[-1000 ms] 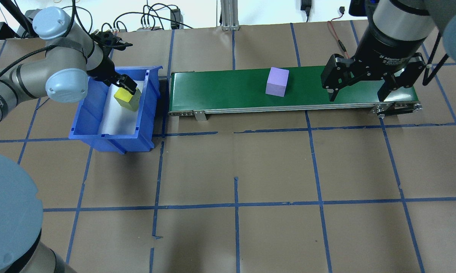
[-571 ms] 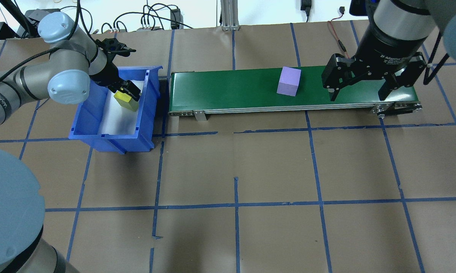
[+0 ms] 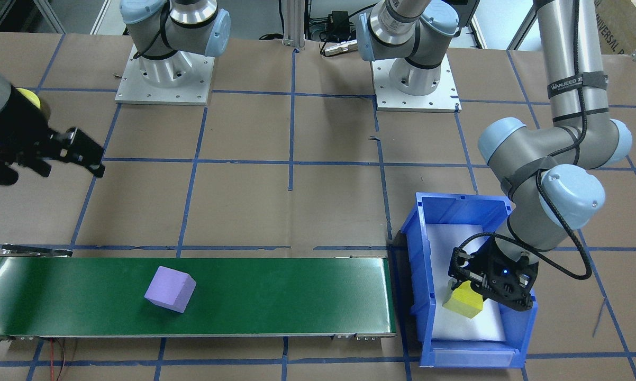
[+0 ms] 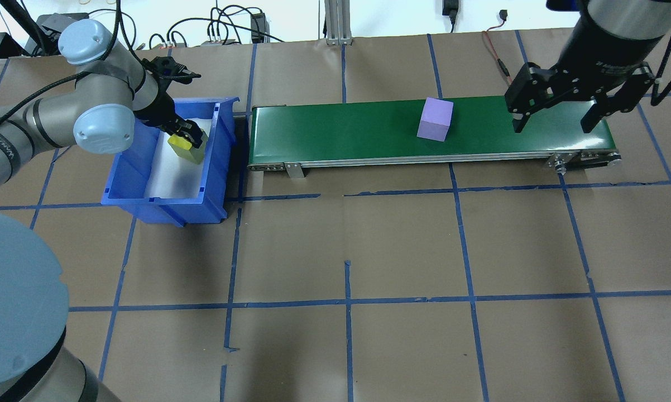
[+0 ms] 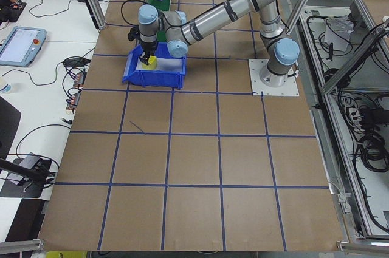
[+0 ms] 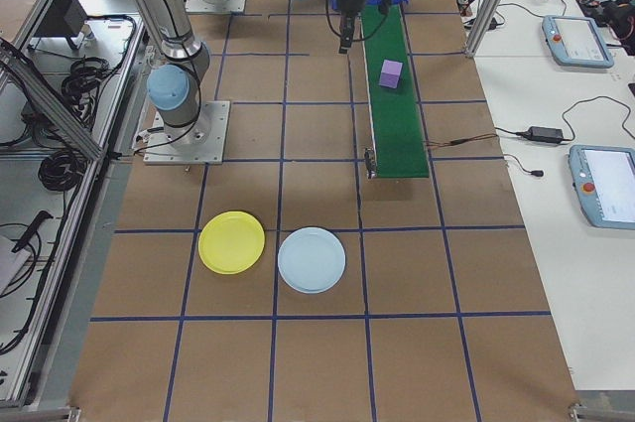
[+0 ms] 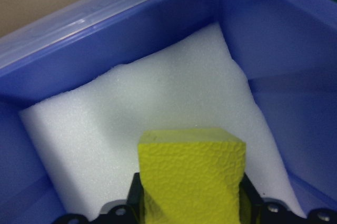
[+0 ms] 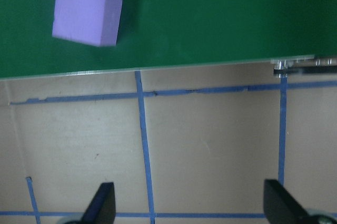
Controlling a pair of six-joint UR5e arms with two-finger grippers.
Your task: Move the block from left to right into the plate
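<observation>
A purple block (image 4: 435,119) lies on the green conveyor belt (image 4: 341,131), right of its middle; the right wrist view shows the purple block (image 8: 87,13) at top left. My right gripper (image 4: 553,114) hangs open above the belt's right end, apart from that block. A yellow block (image 4: 183,148) sits between the fingers of my left gripper (image 4: 189,135), which is shut on it inside the blue bin (image 4: 210,184); the left wrist view shows the yellow block (image 7: 192,174) over white foam. A yellow plate (image 6: 231,242) and a light blue plate (image 6: 312,259) lie on the table past the belt's end.
The bin's walls (image 3: 418,275) close around the left gripper. The bin stands against the belt's left end (image 4: 252,137). Cables (image 4: 224,25) run along the table's far edge. Brown paper with blue tape lines (image 4: 346,301) covers the table.
The purple block has travelled right along the belt. My right gripper has lowered and shifted right and back, still open. The left gripper has closed in on the yellow block with little travel.
</observation>
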